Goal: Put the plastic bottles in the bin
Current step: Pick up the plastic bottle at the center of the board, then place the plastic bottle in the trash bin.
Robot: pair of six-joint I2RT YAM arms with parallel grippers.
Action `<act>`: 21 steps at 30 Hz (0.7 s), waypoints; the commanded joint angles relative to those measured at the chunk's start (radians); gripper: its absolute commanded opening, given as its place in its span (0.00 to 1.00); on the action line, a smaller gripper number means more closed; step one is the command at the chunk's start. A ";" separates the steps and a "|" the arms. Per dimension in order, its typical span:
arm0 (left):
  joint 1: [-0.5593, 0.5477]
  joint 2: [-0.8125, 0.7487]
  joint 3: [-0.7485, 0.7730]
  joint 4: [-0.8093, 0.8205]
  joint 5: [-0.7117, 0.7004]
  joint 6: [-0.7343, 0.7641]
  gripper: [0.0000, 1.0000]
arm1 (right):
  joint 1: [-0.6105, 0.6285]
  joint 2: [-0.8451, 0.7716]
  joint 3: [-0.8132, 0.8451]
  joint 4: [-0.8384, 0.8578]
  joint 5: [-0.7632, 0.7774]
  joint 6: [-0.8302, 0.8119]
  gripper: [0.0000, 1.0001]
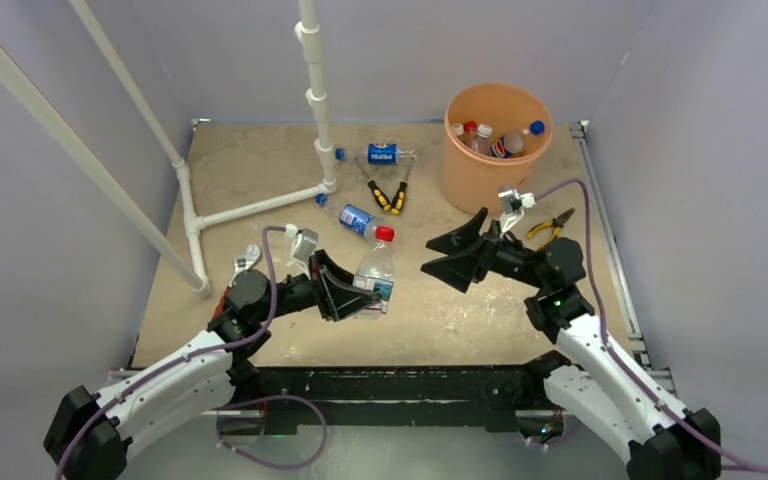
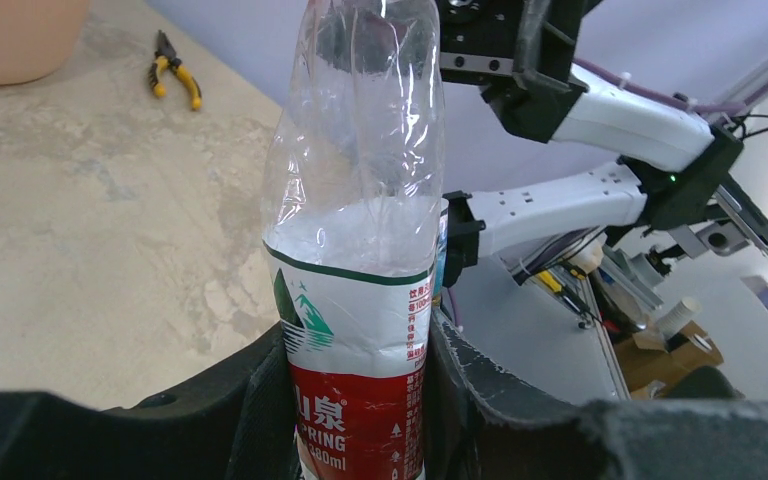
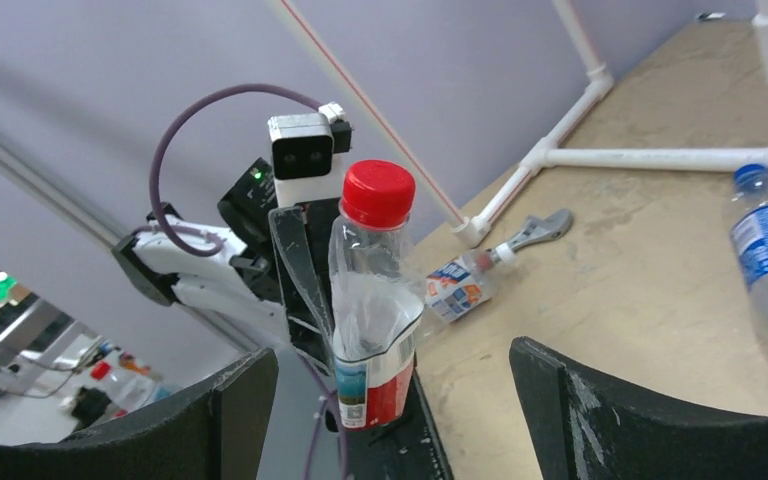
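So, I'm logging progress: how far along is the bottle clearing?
Done: several bottles in the bin. In hand: the left gripper holds a red-capped bottle; right gripper open, empty. Left: a near blue-labelled bottle, a far blue-labelled bottle and a small bottle beside the wrench.

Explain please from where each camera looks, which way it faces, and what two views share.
Top external: above and behind the bases, looking down on the table and bin; left arm and right arm show.
Left wrist: facing rightward; left pincer grips the red-capped bottle, right arm beyond.
Right wrist: faces leftward; open right pincer frames the left arm.
Shared: both wrist views show that bottle.
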 commanded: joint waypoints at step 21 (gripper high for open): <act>-0.049 -0.038 0.022 -0.041 -0.031 0.088 0.00 | 0.241 0.376 0.242 0.205 0.172 0.110 0.67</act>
